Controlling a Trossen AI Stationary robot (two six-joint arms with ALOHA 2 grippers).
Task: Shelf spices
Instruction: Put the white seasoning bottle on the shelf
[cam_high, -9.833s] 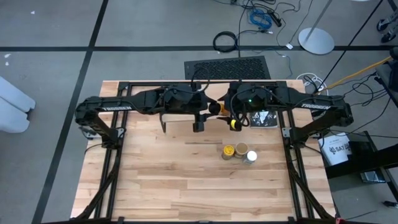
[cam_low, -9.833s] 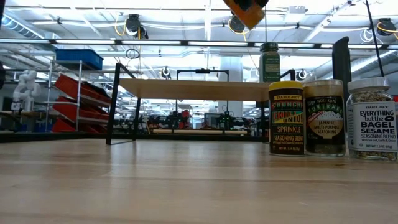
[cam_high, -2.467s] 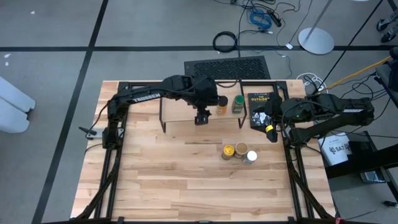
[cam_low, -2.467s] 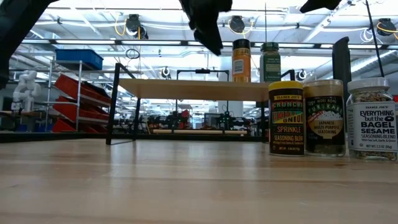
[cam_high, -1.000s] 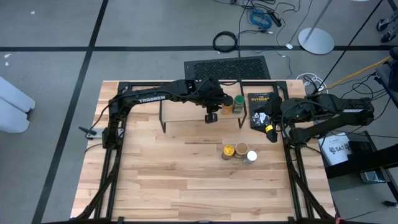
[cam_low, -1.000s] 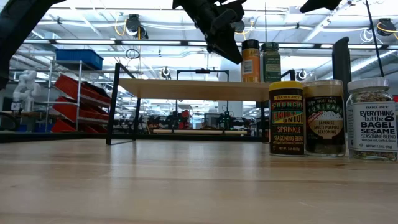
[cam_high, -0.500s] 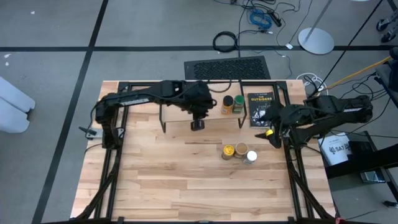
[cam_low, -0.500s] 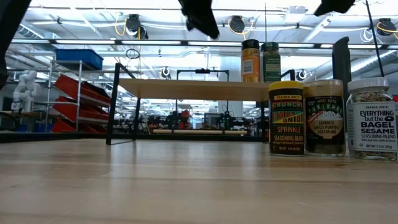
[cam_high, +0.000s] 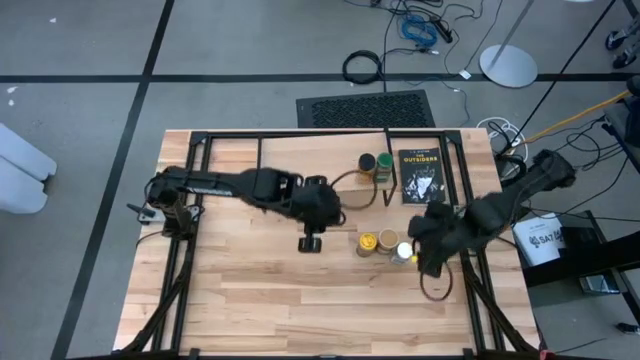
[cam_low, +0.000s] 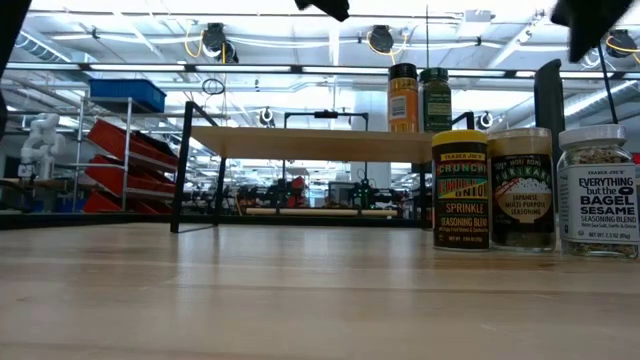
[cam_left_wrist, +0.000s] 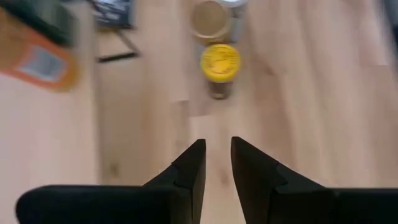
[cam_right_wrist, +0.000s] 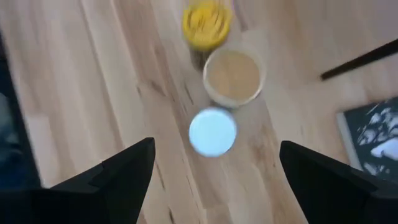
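- Two jars, an orange one (cam_high: 366, 164) and a green-lidded one (cam_high: 384, 165), stand side by side on the shelf (cam_low: 300, 143), right at its end next to the book (cam_high: 420, 176), leaving the rest of the board free for more.
- Three jars wait in a tight row on the table (cam_high: 250, 290): yellow lid (cam_high: 368, 241), tan lid (cam_high: 388, 239), white lid (cam_high: 404, 252), each touching or nearly touching its neighbour.
- The left gripper (cam_high: 309, 243) hangs over the table just in front of the shelf, fingers (cam_left_wrist: 191, 167) nearly pressed together with only a narrow gap, holding nothing; the yellow-lidded jar lies ahead of it.
- The right gripper (cam_right_wrist: 214, 168) hovers above the white-lidded jar, fingers spread wide and empty, apparently lined up to take that jar as the outermost of the row.
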